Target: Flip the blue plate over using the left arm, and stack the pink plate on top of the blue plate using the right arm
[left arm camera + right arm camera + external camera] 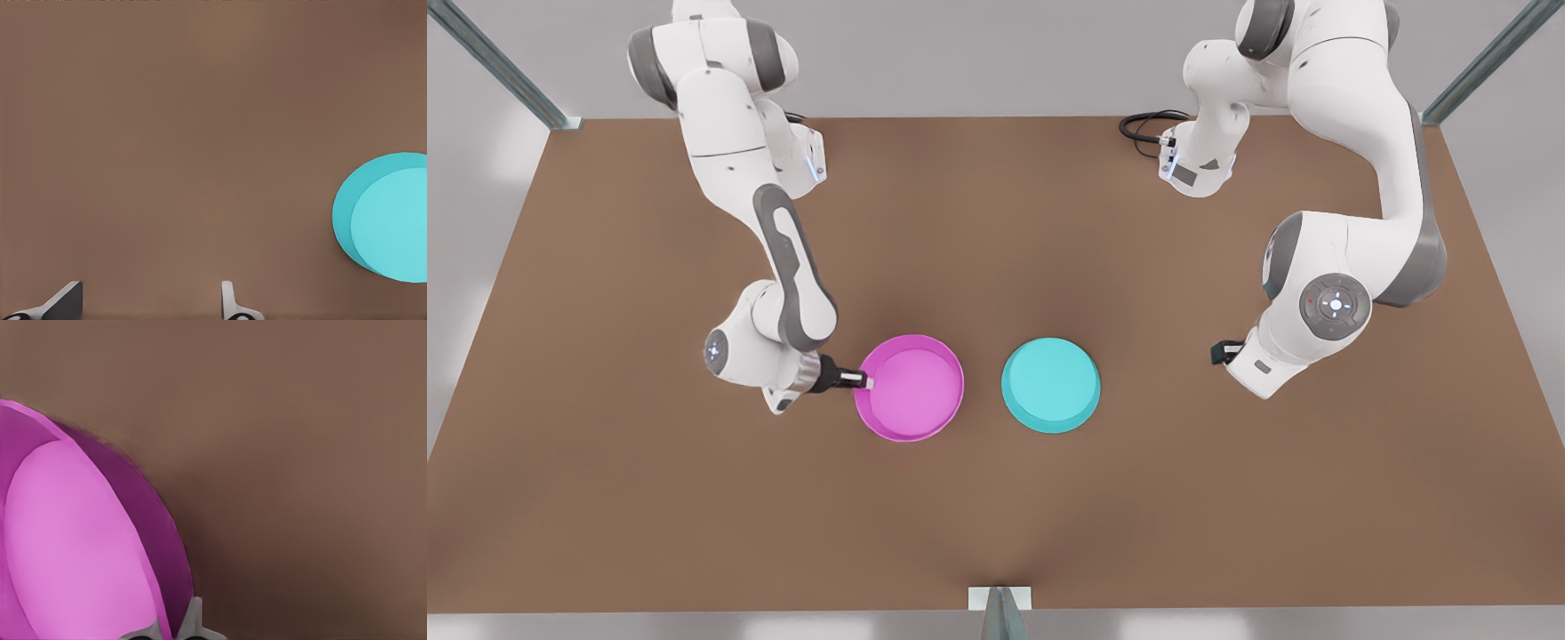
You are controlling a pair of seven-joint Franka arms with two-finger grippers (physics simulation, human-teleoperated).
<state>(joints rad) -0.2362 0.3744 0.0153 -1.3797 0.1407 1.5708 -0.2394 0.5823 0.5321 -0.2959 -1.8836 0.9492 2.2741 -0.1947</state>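
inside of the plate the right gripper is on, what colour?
Lighter pink floor inside a magenta rim: the pink plate, gripped at its rim by the right gripper. Clearest in the right wrist view.

arms: white segmented shells | grey joint covers | black jaws | black cable

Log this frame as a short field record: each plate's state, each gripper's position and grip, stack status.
blue plate: upside down on the table, flat underside up
pink plate: upright beside it, apart
right gripper: shut on the pink plate's rim, on the side away from the blue plate
left gripper: open, waiting off to the blue plate's far side
stack: not yet made
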